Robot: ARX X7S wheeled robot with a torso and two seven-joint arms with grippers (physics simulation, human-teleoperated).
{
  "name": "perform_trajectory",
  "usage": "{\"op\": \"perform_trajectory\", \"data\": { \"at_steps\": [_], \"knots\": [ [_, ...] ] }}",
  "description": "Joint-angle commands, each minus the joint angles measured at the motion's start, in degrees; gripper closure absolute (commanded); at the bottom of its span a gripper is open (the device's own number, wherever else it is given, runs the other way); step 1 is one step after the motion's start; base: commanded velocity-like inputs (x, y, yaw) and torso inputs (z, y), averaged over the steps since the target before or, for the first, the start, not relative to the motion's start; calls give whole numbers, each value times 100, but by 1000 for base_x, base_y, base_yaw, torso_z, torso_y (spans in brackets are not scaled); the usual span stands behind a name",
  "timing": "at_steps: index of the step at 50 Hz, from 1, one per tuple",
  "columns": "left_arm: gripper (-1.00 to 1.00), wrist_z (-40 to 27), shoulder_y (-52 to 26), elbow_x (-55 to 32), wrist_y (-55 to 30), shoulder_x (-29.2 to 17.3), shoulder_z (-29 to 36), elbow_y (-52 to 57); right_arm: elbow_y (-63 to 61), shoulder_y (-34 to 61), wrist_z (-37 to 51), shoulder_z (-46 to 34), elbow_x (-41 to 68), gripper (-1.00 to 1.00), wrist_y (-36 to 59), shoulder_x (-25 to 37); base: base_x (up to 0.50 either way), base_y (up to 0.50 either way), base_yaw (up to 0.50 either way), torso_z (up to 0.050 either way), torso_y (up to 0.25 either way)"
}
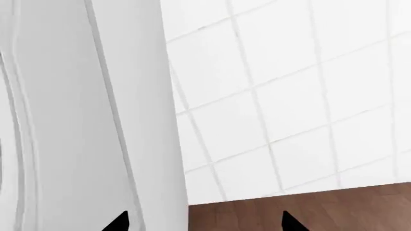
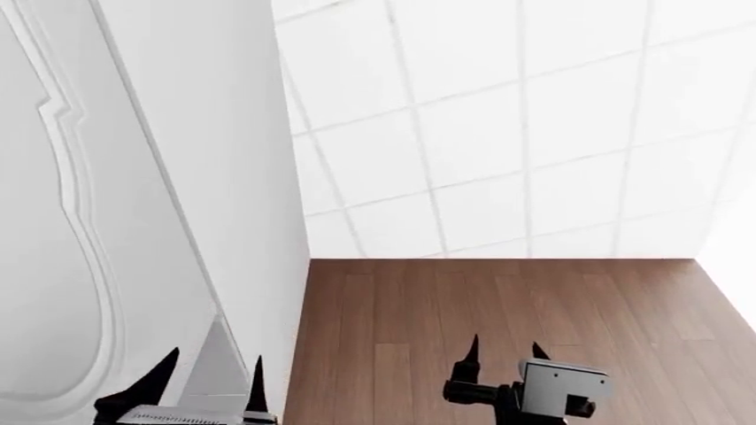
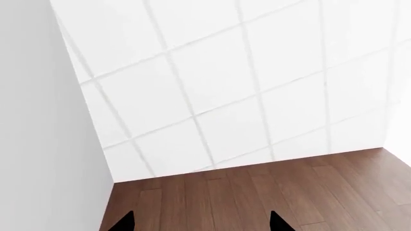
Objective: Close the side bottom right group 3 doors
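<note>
The head camera looks forward and down from above both arms, onto the wooden floor (image 2: 497,310) where it meets the tiled wall (image 2: 520,124), with a white door (image 2: 71,221) close at its left edge. The left wrist camera sits very near that same door (image 1: 70,120), facing along it toward the tiled wall (image 1: 295,96) and a strip of floor (image 1: 308,207). The right wrist camera faces the same corner from farther out, taking in the wall (image 3: 224,86), the floor (image 3: 257,197) and a plain white side surface (image 3: 38,120). All three views share the wall-floor junction.
</note>
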Motion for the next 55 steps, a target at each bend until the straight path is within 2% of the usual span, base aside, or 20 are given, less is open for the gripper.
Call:
{"op": "perform_trajectory", "data": {
  "at_steps": [1, 11, 20, 35, 45, 48, 55],
  "knots": [
    [-100, 48, 1388, -635, 165, -408, -453, 713, 8, 26, 22, -43, 1, -100, -1, -2, 0, 0, 0, 0, 0],
    [-100, 166, 2327, -949, 729, -459, -839, 433, 195, 95, 51, -87, -50, -100, -76, -51, 0, 0, 0, 0, 0],
    [-100, 103, 2193, -1262, 861, -457, -1263, -80, 253, 108, 72, -107, -50, -100, -106, -55, 0, 0, 0, 0, 0],
    [-100, -448, 2110, -1408, 803, -805, -2366, -219, 291, 114, 89, -146, -36, -100, -139, -46, 0, 0, 0, 0, 1],
    [-100, -1141, 1820, -1962, 439, -704, -3068, -569, 306, 126, 99, -167, -13, -100, -138, -34, 0, 0, 0, 0, 1],
    [-100, -1341, 1787, -2142, 295, -804, -3318, -463, 322, 133, 101, -175, -13, -100, -148, -34, 0, 0, 0, 0, 0],
    [-100, -1460, 1513, -2125, 154, -962, -3335, -450, 304, 134, 111, -186, 8, -100, -138, -20, 0, 0, 0, 2, 1]
  ]
}}
